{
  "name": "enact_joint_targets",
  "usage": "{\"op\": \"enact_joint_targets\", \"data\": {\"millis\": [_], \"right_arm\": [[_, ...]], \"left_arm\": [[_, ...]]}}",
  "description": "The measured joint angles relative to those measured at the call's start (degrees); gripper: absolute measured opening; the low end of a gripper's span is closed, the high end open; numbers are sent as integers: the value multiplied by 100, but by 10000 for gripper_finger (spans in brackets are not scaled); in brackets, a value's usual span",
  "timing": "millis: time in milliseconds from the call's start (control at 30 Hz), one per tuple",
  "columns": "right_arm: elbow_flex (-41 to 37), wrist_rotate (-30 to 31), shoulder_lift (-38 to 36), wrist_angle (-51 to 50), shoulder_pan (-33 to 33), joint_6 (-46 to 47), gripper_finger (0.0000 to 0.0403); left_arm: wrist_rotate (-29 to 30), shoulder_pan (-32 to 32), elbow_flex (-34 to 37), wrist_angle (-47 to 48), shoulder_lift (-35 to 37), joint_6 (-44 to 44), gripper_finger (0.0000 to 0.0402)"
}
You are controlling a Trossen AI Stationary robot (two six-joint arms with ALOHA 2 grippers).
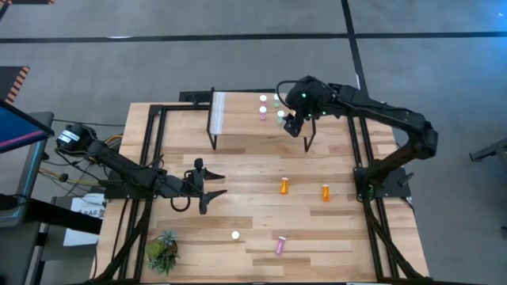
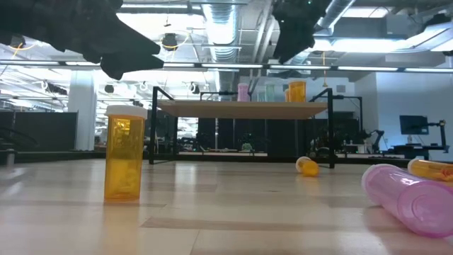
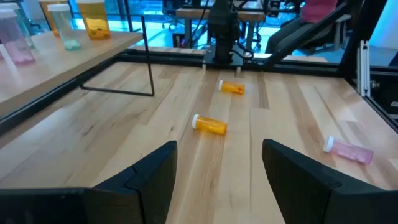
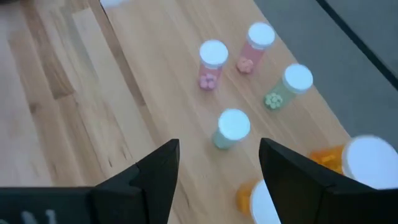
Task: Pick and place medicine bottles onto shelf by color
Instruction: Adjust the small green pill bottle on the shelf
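We are looking past the left gripper [image 3: 217, 171]; its two dark fingers [image 3: 152, 171] are standing apart with nothing between them. Beyond them, on the wooden tabletop [image 3: 112, 134], two orange bottles are lying on their sides: the nearer one [image 3: 209, 125] and a farther one [image 3: 232, 88], well apart. A pink bottle [image 3: 348, 150] is lying off to one side. The shelf [image 3: 68, 65] is carrying two pink bottles [image 3: 15, 37], two teal bottles [image 3: 62, 25] and two orange bottles [image 3: 93, 17], all upright. The other arm's base [image 3: 222, 37] is rising at the table's far edge.

Orange bottles [image 1: 284, 186], pink bottles [image 1: 280, 245] and pale teal bottles [image 4: 231, 130] (all white-capped) sit on light-wood surfaces; the shelf [image 1: 245, 119] has black legs.
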State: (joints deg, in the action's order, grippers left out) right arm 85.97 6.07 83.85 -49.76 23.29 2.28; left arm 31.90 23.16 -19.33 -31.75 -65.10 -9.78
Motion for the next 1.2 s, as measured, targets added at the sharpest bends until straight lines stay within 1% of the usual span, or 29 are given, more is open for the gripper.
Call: {"op": "enact_joint_targets", "data": {"millis": [233, 433, 800, 1000, 1200], "right_arm": [[1, -5, 326, 225, 11, -188, 244], [-1, -20, 634, 273, 129, -169, 244], [1, -15, 623, 422, 349, -168, 244], [-1, -11, 744, 360, 349, -176, 244], [-1, -10, 739, 508, 358, -188, 244]], "left_arm": [[27, 0, 0, -19, 0, 38, 225], [26, 0, 0, -15, 0, 48, 225], [0, 0, 0, 31, 0, 50, 225], [-2, 2, 0, 33, 0, 48, 225], [-7, 0, 0, 33, 0, 46, 225]]}}
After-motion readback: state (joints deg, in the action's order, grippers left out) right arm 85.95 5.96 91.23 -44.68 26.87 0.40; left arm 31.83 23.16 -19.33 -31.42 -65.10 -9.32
